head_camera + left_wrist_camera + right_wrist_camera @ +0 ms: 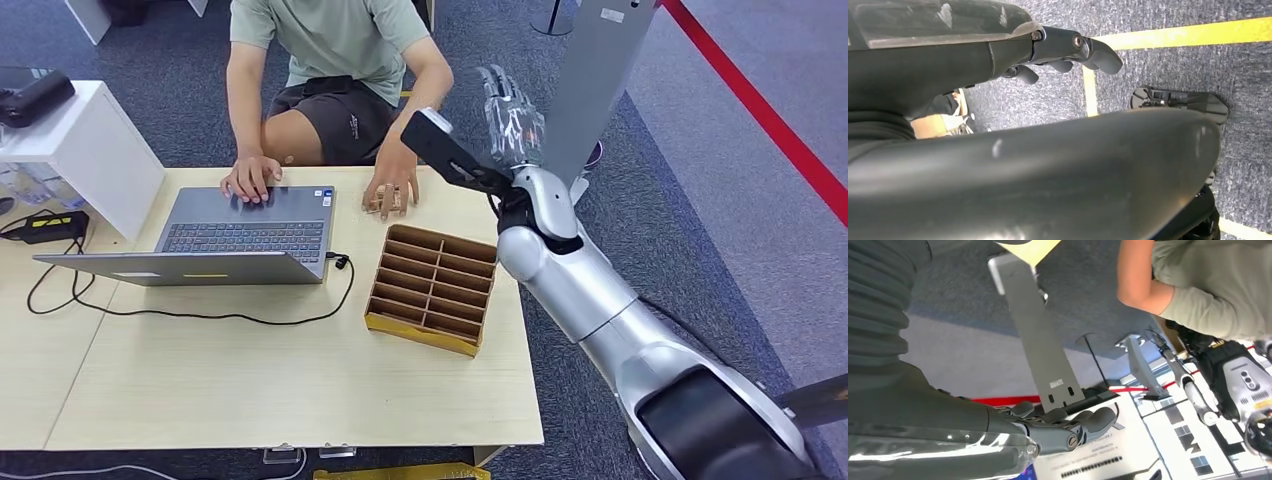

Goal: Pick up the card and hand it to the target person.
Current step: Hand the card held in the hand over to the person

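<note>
Card point(1088, 452), white with dark print, shows in the background beyond the fingers of the right hand point(1058, 427), which holds nothing. In the head view the right hand point(512, 115) is raised beyond the counter's point(300, 390) far right corner, beside a seated person point(335, 60). The person's hands rest at a laptop point(240, 235). A brown divided box point(432, 288) sits on the counter. The left hand point(1068, 50) hangs over carpet, fingers loosely curled, holding nothing.
</note>
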`<state>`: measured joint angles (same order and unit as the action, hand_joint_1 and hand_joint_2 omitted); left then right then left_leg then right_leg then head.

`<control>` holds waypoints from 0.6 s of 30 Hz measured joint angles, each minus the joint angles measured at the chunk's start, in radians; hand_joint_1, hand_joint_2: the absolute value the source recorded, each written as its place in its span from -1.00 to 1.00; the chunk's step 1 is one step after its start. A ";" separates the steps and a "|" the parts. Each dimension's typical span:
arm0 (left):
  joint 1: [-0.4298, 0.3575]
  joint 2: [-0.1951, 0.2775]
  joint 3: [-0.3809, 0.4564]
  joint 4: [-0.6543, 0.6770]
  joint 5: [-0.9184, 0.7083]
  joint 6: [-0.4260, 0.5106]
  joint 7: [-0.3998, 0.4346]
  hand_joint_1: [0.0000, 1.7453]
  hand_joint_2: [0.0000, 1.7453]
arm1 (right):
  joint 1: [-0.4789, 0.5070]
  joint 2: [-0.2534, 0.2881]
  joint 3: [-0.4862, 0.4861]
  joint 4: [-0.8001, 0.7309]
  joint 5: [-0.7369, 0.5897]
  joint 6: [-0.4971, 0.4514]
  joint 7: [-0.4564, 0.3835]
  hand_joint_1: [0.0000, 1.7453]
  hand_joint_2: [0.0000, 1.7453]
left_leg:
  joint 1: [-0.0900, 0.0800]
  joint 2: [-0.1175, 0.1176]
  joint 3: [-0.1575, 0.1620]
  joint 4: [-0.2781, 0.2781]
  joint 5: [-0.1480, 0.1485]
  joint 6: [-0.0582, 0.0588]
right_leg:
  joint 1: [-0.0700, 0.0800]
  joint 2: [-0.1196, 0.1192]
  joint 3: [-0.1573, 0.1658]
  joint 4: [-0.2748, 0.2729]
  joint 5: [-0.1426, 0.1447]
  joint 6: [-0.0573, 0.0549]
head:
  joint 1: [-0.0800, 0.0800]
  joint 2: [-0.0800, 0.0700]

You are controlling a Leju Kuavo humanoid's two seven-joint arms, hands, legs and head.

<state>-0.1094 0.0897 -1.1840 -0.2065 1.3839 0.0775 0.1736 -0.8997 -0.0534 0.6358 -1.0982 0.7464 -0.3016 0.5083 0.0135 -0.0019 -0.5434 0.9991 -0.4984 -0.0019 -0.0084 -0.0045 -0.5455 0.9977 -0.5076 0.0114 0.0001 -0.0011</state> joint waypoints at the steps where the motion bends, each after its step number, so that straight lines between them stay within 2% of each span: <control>1: 0.001 0.000 0.000 0.000 0.005 0.001 0.000 -1.00 -1.00 | 0.032 -0.022 -0.015 -0.048 -0.021 -0.007 -0.007 -1.00 1.00 | 0.000 0.000 0.000 0.000 0.000 0.000 | 0.000 0.000 0.000 0.000 0.000 0.000 | 0.000 0.000; 4: 0.003 -0.002 0.003 0.000 0.016 0.005 0.000 -1.00 -1.00 | 0.163 -0.090 -0.071 -0.185 -0.107 -0.051 -0.067 -1.00 1.00 | 0.000 0.000 0.001 0.000 -0.001 0.001 | 0.000 0.000 0.002 -0.002 0.000 0.000 | 0.001 0.000; 7: 0.005 -0.002 0.008 0.000 0.019 0.007 0.000 -1.00 -1.00 | 0.315 -0.145 -0.129 -0.285 -0.265 -0.094 -0.203 -1.00 1.00 | 0.000 -0.001 0.002 0.000 -0.002 0.001 | 0.000 0.000 0.003 -0.003 0.000 0.000 | 0.001 0.000; 9: 0.006 -0.002 0.009 0.000 0.020 0.008 0.000 -1.00 -1.00 | 0.354 -0.155 -0.144 -0.304 -0.316 -0.101 -0.248 -1.00 1.00 | 0.000 -0.001 0.002 0.000 -0.002 0.001 | 0.000 0.000 0.003 -0.003 0.000 0.000 | 0.001 0.000; 11: 0.006 -0.002 0.009 0.000 0.020 0.008 0.000 -1.00 -1.00 | 0.358 -0.156 -0.144 -0.305 -0.319 -0.101 -0.251 -1.00 1.00 | 0.000 -0.001 0.002 0.000 -0.002 0.001 | 0.000 0.000 0.003 -0.003 0.000 0.000 | 0.001 0.000; 12: 0.006 -0.002 0.009 0.000 0.021 0.008 0.000 -1.00 -1.00 | 0.428 -0.168 -0.172 -0.334 -0.396 -0.098 -0.333 -1.00 1.00 | 0.000 -0.001 0.002 0.000 -0.003 0.001 | 0.000 0.000 0.003 -0.003 -0.001 0.001 | 0.002 0.000; 15: 0.007 -0.001 0.015 0.000 0.026 0.006 -0.003 -1.00 -1.00 | 0.768 -0.212 -0.308 -0.455 -0.686 -0.056 -0.674 -1.00 1.00 | 0.000 0.000 0.000 -0.001 -0.004 0.001 | 0.000 0.000 0.002 -0.003 -0.002 0.000 | 0.001 0.000; 16: 0.007 -0.001 0.017 0.000 0.026 0.005 -0.005 -1.00 -1.00 | 0.825 -0.214 -0.332 -0.469 -0.710 -0.042 -0.713 -1.00 1.00 | 0.000 0.000 0.000 -0.001 -0.004 0.001 | 0.000 0.000 0.002 -0.003 -0.002 0.000 | 0.000 0.000; 18: 0.006 0.000 0.019 0.000 0.026 0.004 -0.006 -1.00 -1.00 | 0.879 -0.215 -0.354 -0.478 -0.719 -0.023 -0.735 -1.00 1.00 | 0.000 0.000 0.000 -0.001 -0.004 0.001 | 0.000 0.000 0.002 -0.003 -0.002 0.000 | 0.000 0.000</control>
<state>-0.1037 0.0902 -1.1648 -0.2065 1.4096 0.0814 0.1675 -0.0209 -0.2682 0.2814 -1.5766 0.0269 -0.3245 -0.2265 0.0137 -0.0018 -0.5433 0.9977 -0.5021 -0.0008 -0.0082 -0.0043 -0.5432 0.9951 -0.5094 0.0117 -0.0002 -0.0011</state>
